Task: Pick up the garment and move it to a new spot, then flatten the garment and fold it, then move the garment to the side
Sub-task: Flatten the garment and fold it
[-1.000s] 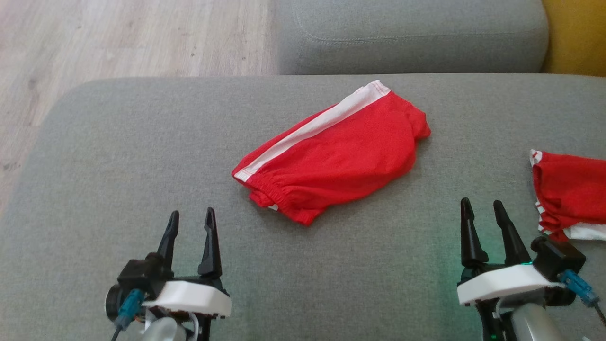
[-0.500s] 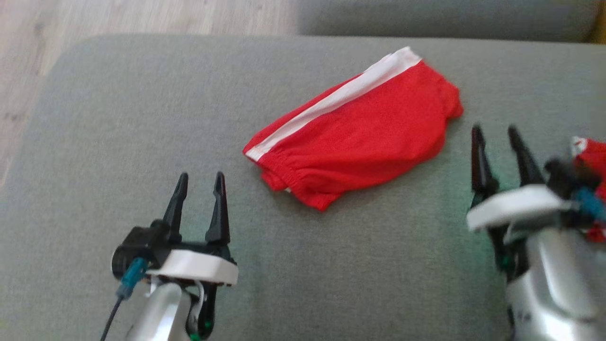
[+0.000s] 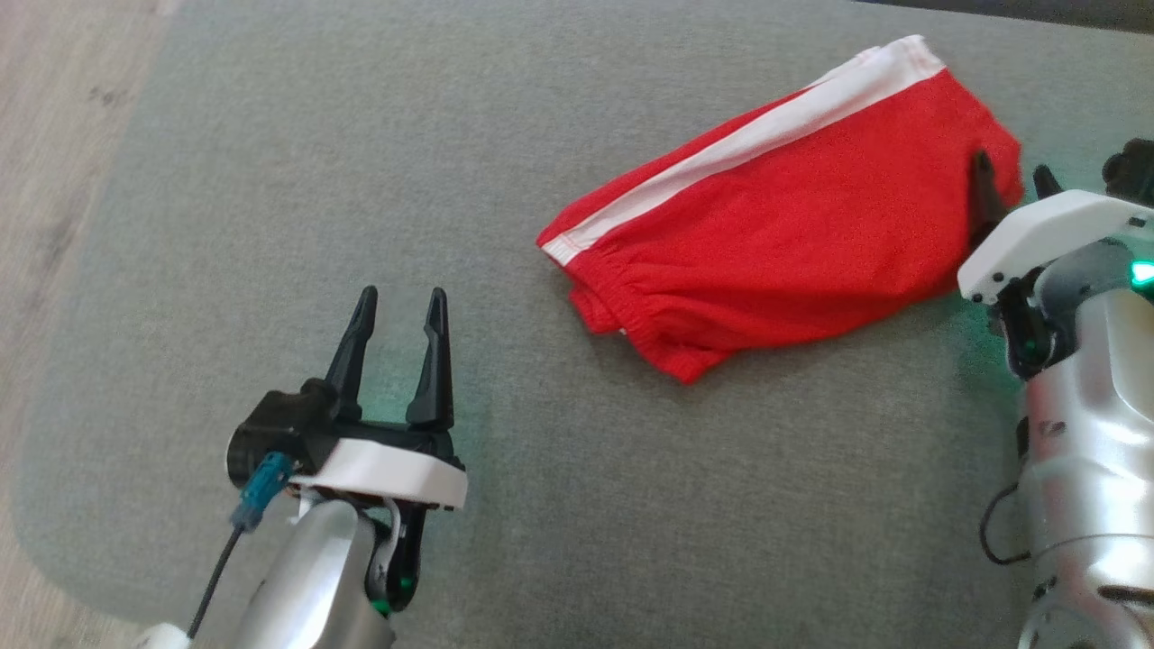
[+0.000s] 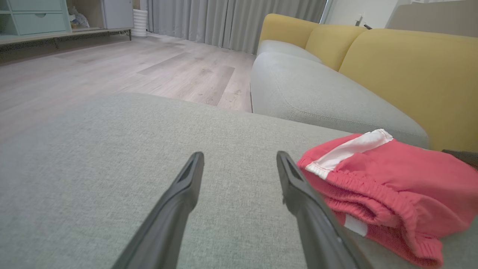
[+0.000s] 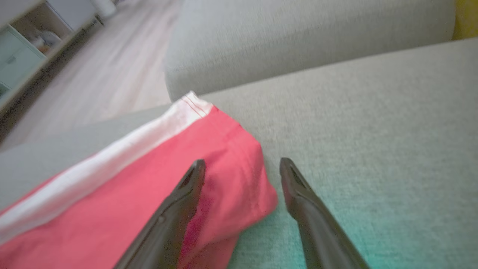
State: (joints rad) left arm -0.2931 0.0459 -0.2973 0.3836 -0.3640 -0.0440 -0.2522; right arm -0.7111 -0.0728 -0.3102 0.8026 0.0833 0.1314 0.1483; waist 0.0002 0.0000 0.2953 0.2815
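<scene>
The garment (image 3: 784, 225), red shorts with a white side stripe, lies folded on the grey cushion (image 3: 361, 135), toward its far right part in the head view. The elastic waistband faces the robot's left and the stripe runs along the far edge.

The left pincer (image 3: 401, 296) hangs over bare cushion with its fingers apart and nothing between them. It is well apart from the waistband end, with open fabric ahead of it and on both sides. The cushion's rounded left edge drops to the wooden floor (image 3: 54, 135) beyond.

The right pincer (image 3: 1010, 167) is also spread wide and holds nothing. It straddles the garment's right end: in its wrist view one finger sits over the red cloth and the other over bare cushion just beside the hem (contact with the cloth cannot be told). Open cushion stretches to that pincer's right.

A second grey cushion (image 4: 317, 86) lies past the far edge, with a yellow backrest (image 4: 410, 63) behind it.
</scene>
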